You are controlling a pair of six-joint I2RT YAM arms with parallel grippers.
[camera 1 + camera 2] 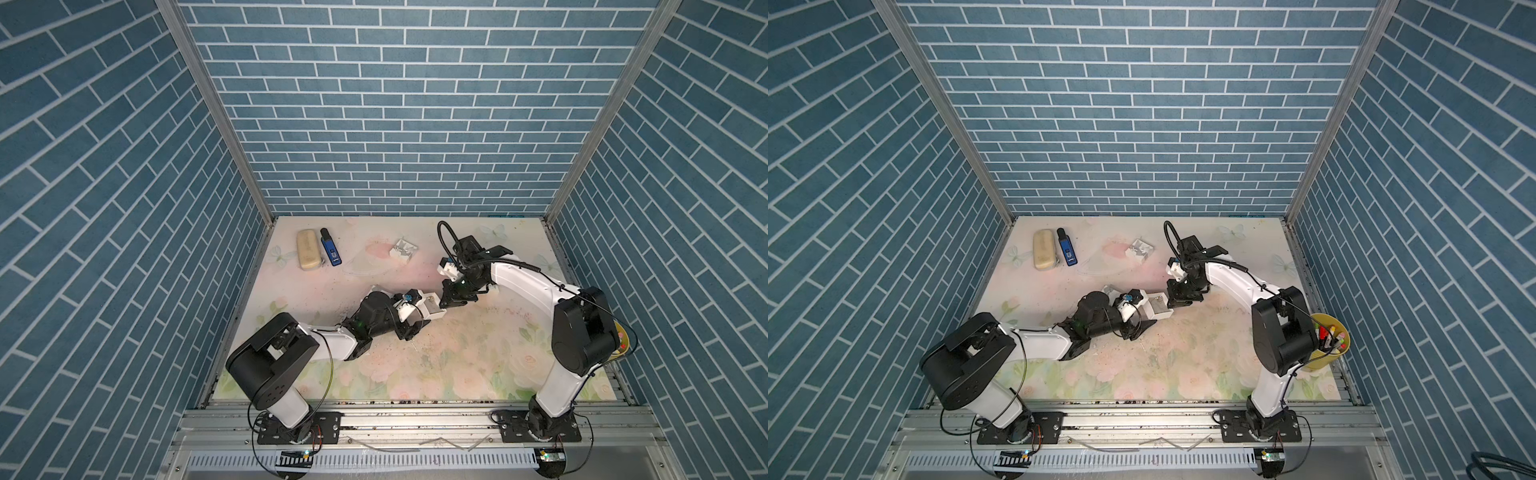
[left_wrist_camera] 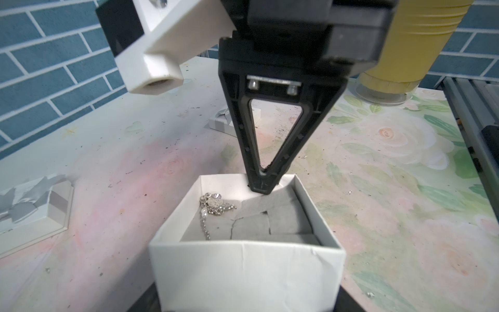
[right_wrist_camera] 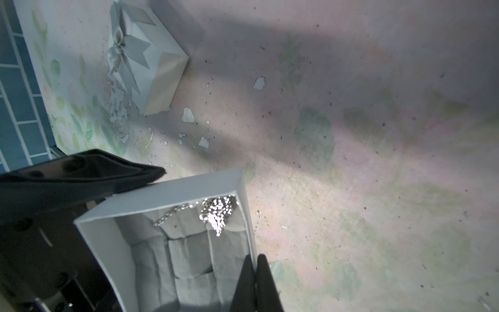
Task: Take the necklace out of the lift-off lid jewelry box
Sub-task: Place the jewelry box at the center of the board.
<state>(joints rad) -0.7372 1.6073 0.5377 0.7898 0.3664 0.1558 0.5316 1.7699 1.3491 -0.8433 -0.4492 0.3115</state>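
Right pincer point(image 3: 254, 260) pinches box point(image 3: 167, 194) wall; necklace point(image 3: 216, 216) inside, lid point(image 3: 156, 70) nearby.

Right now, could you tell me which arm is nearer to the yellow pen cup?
Right. The right arm has its elbow beside the yellow pen cup; the left arm stands on the opposite side of the table.

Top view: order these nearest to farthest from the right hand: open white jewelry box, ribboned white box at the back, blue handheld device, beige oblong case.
1. Open white jewelry box: right hand pinches its wall.
2. Ribboned white box: back centre.
3. Blue handheld device: back left.
4. Beige oblong case: leftmost, beside it.
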